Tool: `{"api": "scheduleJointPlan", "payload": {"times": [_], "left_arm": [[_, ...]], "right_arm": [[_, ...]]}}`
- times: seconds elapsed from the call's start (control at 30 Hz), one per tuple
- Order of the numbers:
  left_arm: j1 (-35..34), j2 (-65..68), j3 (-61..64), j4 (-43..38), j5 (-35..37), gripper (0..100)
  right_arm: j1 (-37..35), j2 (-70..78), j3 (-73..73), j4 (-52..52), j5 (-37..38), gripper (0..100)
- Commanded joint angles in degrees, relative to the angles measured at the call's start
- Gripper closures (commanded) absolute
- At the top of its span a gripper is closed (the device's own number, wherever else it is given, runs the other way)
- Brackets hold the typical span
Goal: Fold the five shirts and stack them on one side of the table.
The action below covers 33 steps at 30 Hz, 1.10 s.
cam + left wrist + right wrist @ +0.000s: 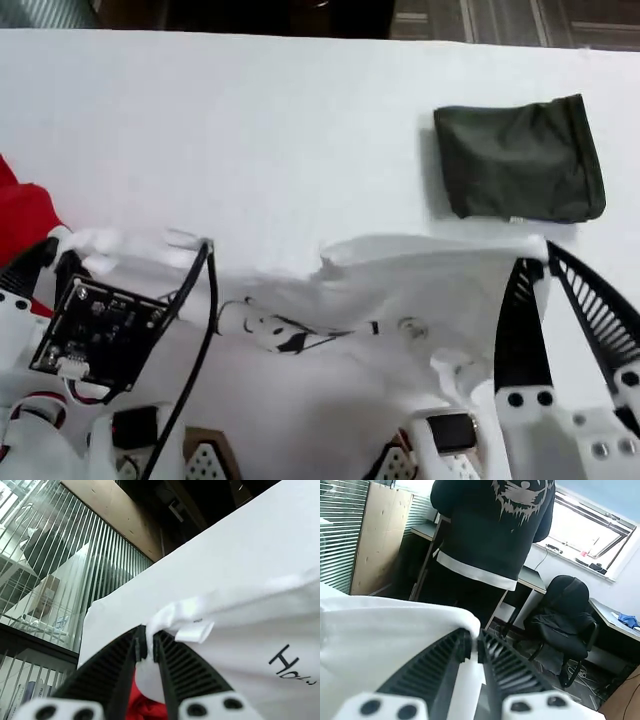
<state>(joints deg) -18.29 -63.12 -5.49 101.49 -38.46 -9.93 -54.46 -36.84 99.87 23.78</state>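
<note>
A white shirt [400, 300] with a black print is stretched above the table's near edge between my two grippers. My left gripper [62, 243] is shut on one of its corners at the left; in the left wrist view the gripper [149, 636] pinches bunched white fabric [240, 625]. At the right, my right gripper [544, 258] is shut on the shirt's other corner, and the right wrist view has the gripper [473, 641] clamped on the white cloth's edge [385, 635]. A folded dark green shirt [520, 160] lies at the far right. A red shirt [22, 215] lies at the left edge.
The white table [250, 120] stretches open across the far and middle left. A black cable [205, 340] hangs from the left arm's board [95, 322]. Red cloth [145, 707] lies under the left gripper.
</note>
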Motion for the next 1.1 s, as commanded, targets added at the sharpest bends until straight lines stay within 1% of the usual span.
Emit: {"api": "scheduleJointPlan", "payload": {"times": [0.0,0.27,0.43,0.47,0.57,0.67,0.8,0.9,1.07], "left_arm": [[-0.5,0.7,-1.5,0.8,1.1,97],[-0.9,-4.3,-0.6,0.9,1.8,97],[-2.3,-4.3,3.6,0.1,1.7,97],[-2.3,-4.3,4.8,-1.0,1.8,97],[-2.3,-2.6,10.1,-7.8,1.8,97],[-2.3,3.1,12.4,-14.0,1.8,97],[-0.8,15.3,10.6,-20.7,2.0,97],[1.9,26.0,5.5,-22.6,2.1,97],[3.8,45.2,-7.7,-23.1,2.1,97]], "right_arm": [[0.0,-0.7,-0.4,1.1,0.3,98.0],[0.0,-0.6,-0.4,1.1,0.3,98.0],[0.0,0.6,-0.3,0.7,0.2,98.0],[0.0,1.5,0.2,0.1,0.1,98.0],[0.0,5.5,2.1,-3.1,-0.1,98.0],[0.0,10.4,5.7,-10.2,-0.1,98.0],[0.0,18.3,12.6,-21.8,0.0,98.0],[0.0,25.5,16.2,-29.5,0.1,98.0],[0.4,37.7,16.4,-37.1,0.1,98.0]]}}
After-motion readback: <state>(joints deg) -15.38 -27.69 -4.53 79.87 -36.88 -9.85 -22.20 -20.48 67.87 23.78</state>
